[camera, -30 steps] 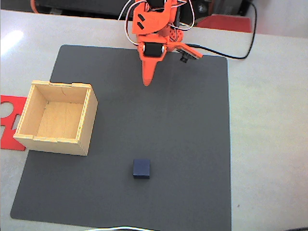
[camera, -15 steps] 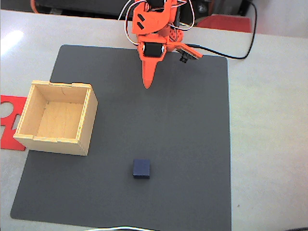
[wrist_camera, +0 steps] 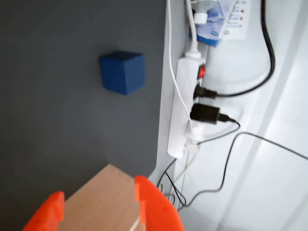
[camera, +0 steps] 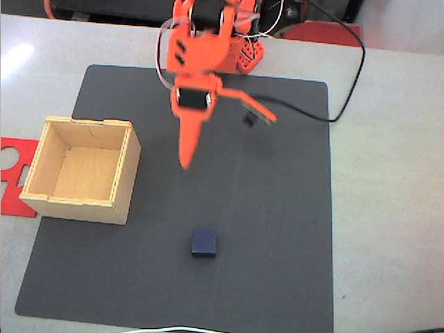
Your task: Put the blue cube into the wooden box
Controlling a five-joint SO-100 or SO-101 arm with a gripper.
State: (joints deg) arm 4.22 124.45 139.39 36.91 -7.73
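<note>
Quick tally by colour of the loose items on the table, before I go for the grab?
Dark blue: 1, the blue cube
Pale wood: 1, the wooden box
Red: 1, the flat cut-out sheet
Dark grey: 1, the mat
Total: 4

Orange plastic arm (camera: 201, 48), tapered pointed pincer (camera: 185, 161), black motors, white wires

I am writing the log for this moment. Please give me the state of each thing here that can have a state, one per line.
blue cube: resting flat on the dark mat, not held
wooden box: upright, open on top, nothing inside
gripper: raised above the mat, holding nothing; partly open
power strip: switch glowing red, a black plug inserted
</note>
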